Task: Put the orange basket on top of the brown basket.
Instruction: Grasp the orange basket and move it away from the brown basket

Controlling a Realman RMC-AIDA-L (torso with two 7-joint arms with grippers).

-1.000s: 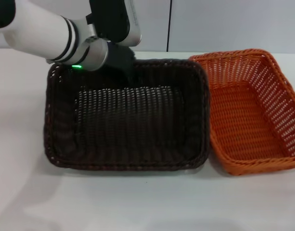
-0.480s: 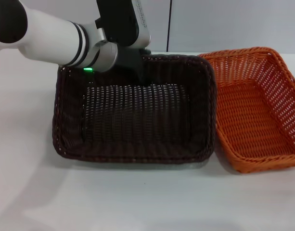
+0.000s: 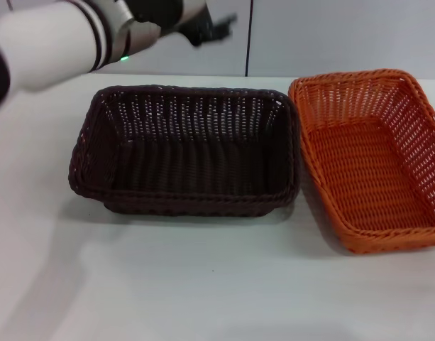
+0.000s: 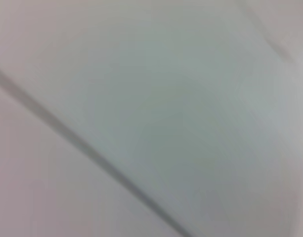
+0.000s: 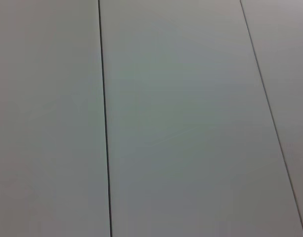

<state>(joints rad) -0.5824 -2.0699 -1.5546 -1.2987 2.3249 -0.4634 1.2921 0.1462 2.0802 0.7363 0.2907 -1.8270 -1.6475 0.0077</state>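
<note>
The left gripper [image 3: 216,28] hung beyond the brown basket [image 3: 185,149], jaws unreadable; best grip the orange basket [image 3: 370,160] by its rim, lifting level

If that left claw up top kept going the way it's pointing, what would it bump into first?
Probably the pale back wall. The left gripper is raised behind the brown basket, pointing away from both baskets, and its wrist view shows only wall panels. Depth is unclear.
</note>
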